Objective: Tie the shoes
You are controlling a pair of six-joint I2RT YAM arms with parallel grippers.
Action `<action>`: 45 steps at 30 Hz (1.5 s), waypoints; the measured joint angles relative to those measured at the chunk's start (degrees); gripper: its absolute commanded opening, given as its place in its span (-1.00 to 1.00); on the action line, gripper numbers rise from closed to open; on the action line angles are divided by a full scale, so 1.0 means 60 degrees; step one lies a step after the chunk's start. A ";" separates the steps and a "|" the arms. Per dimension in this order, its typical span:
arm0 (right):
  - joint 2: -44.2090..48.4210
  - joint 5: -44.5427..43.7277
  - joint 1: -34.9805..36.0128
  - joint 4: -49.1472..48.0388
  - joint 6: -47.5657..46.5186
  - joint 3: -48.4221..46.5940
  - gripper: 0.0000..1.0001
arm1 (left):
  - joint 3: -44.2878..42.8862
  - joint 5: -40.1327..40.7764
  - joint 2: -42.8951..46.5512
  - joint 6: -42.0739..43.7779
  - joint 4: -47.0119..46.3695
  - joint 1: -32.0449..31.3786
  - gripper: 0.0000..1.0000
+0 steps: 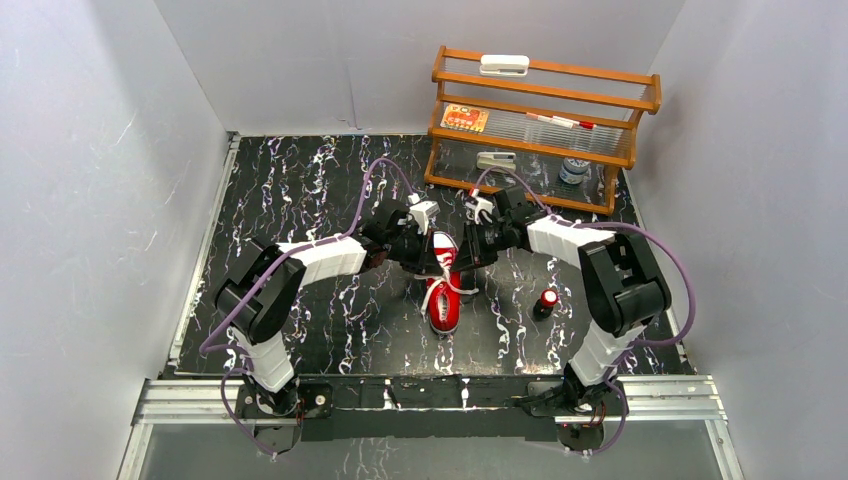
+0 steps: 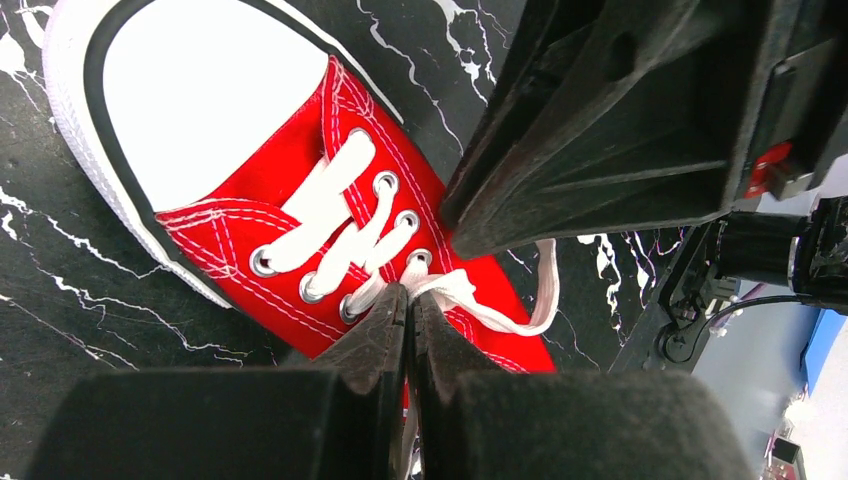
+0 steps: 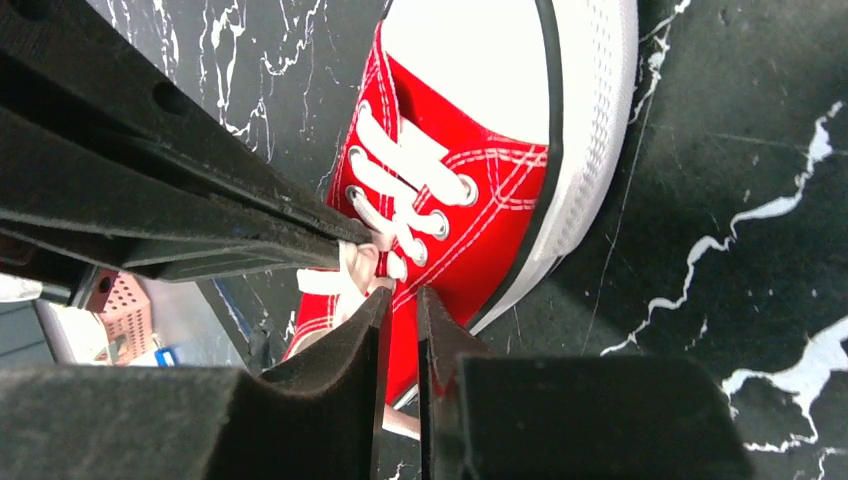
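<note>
Two pincers meet at 12 o'clock on the shoe (image 1: 443,300): left pincer (image 2: 408,292) squeezes its soft, slippy laces (image 2: 325,190), likely the best hold; right pincer (image 3: 400,292) is part open beside them.

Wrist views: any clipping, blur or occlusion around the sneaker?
Left wrist: white toe cap near clipped, laces sharp, left pincer fills the bottom, far-right background blurred. Right wrist: toe cap glares too, left pincer blocks upper left. Top external: even light, arms cover the sneaker's far end.
</note>
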State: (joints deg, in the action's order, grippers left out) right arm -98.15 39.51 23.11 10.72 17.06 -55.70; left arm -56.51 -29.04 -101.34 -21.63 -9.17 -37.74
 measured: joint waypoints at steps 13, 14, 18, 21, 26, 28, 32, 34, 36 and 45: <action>-0.0404 0.0106 0.0499 -0.0022 -0.0310 -0.0423 -0.65 | 0.0004 -0.0066 0.0000 0.0084 0.0036 0.0000 -1.00; -0.0404 0.0204 0.0499 -0.0029 -0.0310 -0.0423 -0.66 | 0.0004 -0.0073 0.0000 0.0106 0.0036 0.0000 -1.00; -0.0404 0.0586 0.0503 -0.0091 -0.0255 -0.0423 -0.63 | 0.0004 -0.0131 0.0000 0.0153 0.0036 0.0000 -1.00; -0.0401 0.0747 0.0528 -0.0248 -0.0095 -0.0415 -0.61 | 0.0004 -0.0157 0.0000 0.0178 0.0036 0.0000 -1.00; -0.0393 0.0805 0.0528 -0.0404 0.0033 -0.0270 -0.61 | 0.0004 -0.0182 0.0000 0.0175 0.0055 0.0007 -1.00; -0.0393 0.0801 0.0528 -0.0412 0.0055 -0.0266 -0.60 | 0.0004 -0.0204 0.0000 0.0171 0.0055 0.0007 -1.00; -0.0393 0.0805 0.0528 -0.0430 0.0117 -0.0266 -0.55 | 0.0007 -0.0251 0.0000 0.0164 0.0040 0.0015 -1.00; -0.0397 0.0820 0.0528 -0.0459 0.0146 -0.0266 -0.51 | 0.0036 -0.0288 0.0000 0.0142 -0.0007 0.0022 -1.00; -0.0404 0.0878 0.0528 -0.0499 0.0175 -0.0259 -0.46 | 0.0091 -0.0339 0.0000 0.0109 -0.0106 0.0033 -1.00; -0.0423 0.1016 0.0525 -0.0838 0.0433 -0.0051 -0.34 | 0.0342 -0.0714 0.0000 -0.0091 -0.0510 0.0084 -1.00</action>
State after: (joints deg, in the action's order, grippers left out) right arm -100.68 45.60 26.26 5.69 19.66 -56.01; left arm -54.46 -33.32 -101.34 -22.17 -12.23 -37.23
